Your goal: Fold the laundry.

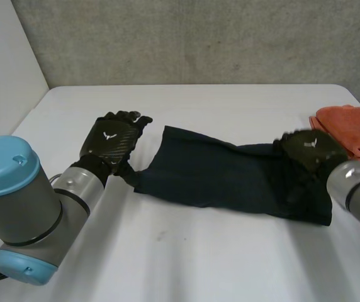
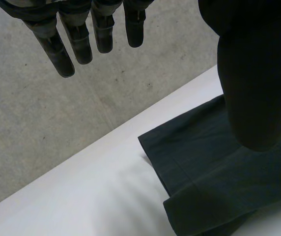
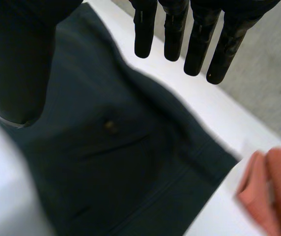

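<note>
Both straight-fingered, left hand (image 1: 112, 139) beside dark trousers (image 1: 211, 170), right hand (image 1: 309, 149) over them

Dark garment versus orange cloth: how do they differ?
The dark garment lies spread long across the table; the orange cloth sits folded at its edge. The right hand is over the dark garment, none over the orange cloth. Both rest on the table.
</note>
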Motion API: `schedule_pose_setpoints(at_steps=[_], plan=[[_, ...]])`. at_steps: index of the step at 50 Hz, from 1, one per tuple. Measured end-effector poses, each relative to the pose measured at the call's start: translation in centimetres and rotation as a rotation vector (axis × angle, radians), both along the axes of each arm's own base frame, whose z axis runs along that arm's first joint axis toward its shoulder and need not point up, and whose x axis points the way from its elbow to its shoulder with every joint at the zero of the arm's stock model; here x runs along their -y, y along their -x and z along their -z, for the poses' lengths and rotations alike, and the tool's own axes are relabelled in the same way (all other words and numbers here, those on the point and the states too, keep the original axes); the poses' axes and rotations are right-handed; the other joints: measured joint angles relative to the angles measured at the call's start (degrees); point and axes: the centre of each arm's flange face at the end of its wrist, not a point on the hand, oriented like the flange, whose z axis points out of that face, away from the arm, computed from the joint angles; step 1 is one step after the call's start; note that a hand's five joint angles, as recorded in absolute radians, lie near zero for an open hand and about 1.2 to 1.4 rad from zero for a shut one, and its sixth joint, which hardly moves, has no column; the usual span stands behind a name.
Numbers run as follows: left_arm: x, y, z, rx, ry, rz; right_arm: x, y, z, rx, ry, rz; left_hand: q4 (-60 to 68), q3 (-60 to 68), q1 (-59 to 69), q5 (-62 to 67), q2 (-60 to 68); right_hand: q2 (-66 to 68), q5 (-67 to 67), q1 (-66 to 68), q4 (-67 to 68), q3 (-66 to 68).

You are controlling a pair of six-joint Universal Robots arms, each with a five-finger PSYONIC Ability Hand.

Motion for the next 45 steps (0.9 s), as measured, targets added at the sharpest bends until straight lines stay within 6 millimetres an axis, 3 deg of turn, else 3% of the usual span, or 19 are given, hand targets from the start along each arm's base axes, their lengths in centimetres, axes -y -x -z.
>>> schedule_pose_setpoints(at_steps=[6,12,33,41,45], plan=[[-0.1,0.0,0.2,0.002,-0.005,0.001,-0.9,2.7,3.3,0.078,-0.113,0.033,0.0,0.0,0.0,0.0,0.0,0.2,2.7,0.6,2.4,1.5],[-0.2,0.0,0.4,0.005,-0.010,0.004,-0.7,4.3,4.9,0.111,-0.116,0.047,0.0,0.0,0.0,0.0,0.0,9.2,9.5,7.9,10.6,10.2],[-0.3,0.1,0.8,0.011,-0.021,0.008,1.2,5.5,7.3,0.099,-0.104,0.085,0.0,0.0,0.0,0.0,0.0,18.2,18.2,16.0,19.8,19.6],[-0.3,0.1,0.8,0.012,-0.022,0.009,1.7,6.1,7.6,0.085,-0.106,0.098,0.0,0.0,0.0,0.0,0.0,45.3,43.2,31.3,47.4,45.9],[-0.3,0.1,0.8,0.012,-0.022,0.008,2.0,6.6,7.6,0.076,-0.103,0.112,0.0,0.0,0.0,0.0,0.0,46.1,44.6,31.5,49.0,46.8]])
